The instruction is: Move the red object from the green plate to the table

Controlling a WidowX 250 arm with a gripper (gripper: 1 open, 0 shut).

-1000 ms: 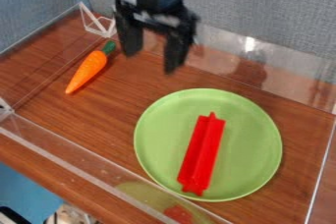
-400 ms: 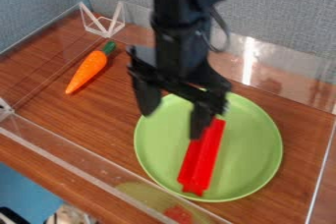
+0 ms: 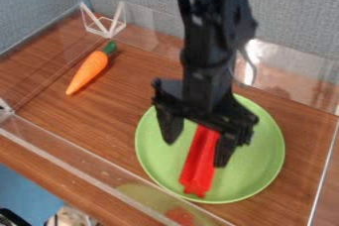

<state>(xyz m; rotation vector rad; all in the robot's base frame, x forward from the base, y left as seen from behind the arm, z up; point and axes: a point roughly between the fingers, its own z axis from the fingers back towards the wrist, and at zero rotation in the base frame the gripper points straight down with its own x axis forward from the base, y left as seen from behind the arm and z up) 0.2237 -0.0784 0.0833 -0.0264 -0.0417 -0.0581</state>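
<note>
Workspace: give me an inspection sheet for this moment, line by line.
Surface: table, glossy reddish-brown wood grain.
Job's things: red object lies on the green plate.
Clutter: orange carrot on the table, left of the plate; clear acrylic corner bracket at the back.
Grippers: gripper open, pointing down, fingers either side of the red object.
Cables: dark cable beside the arm.
Surroundings: clear acrylic walls around the edges.

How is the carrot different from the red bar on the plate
The carrot is orange, tapered, with a green top; the red object is a straight, flat-sided bar. The carrot lies on the bare table, while the bar lies on the green plate between open gripper fingers. Both look similarly long.
</note>
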